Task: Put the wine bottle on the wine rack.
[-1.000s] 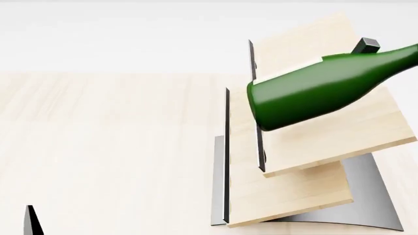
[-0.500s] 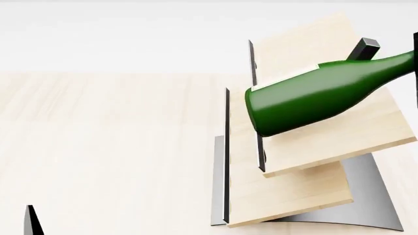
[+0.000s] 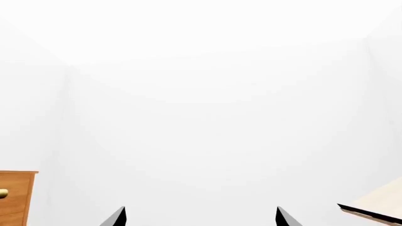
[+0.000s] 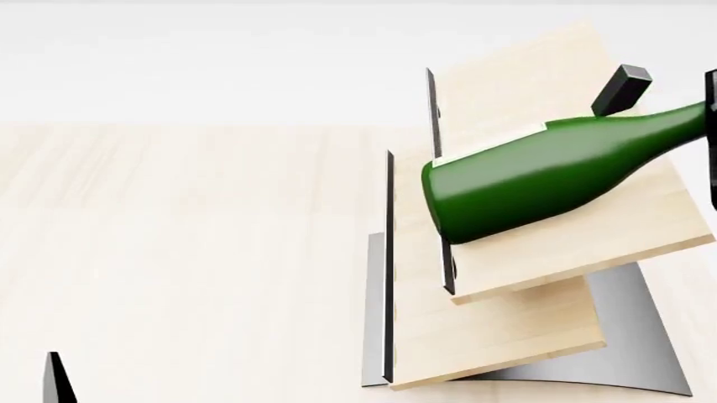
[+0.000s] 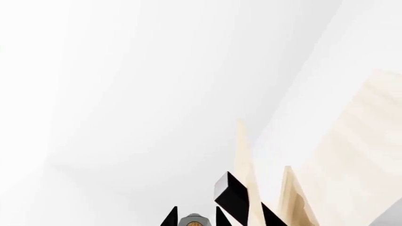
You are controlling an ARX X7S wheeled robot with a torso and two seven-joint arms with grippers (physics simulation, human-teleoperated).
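The dark green wine bottle (image 4: pixel 538 172) lies slanted over the upper board of the wine rack (image 4: pixel 526 84). Its base reaches past the board's dark left edge, and its neck runs off the head view's right side. The black peg (image 4: pixel 622 86) stands just behind the neck. My right gripper (image 5: pixel 195 217) is shut on the bottle's top, with the tan cork (image 5: pixel 193 221) between its black fingers; one finger (image 4: pixel 713 168) shows at the head view's right edge. My left gripper (image 3: pixel 201 217) is open and empty, low at the left, far from the rack.
The rack's lower board (image 4: pixel 493 336) and grey metal base (image 4: pixel 644 336) sit on a pale wood table (image 4: pixel 191 252). A brown cabinet (image 3: pixel 16 197) with a brass handle and a corner of a rack board (image 3: pixel 377 207) show in the left wrist view.
The bottle has sunk a little toward the upper board, its neck dropping clear below the peg. The right gripper's black finger has come into the head view's right edge. The left arm has not moved.
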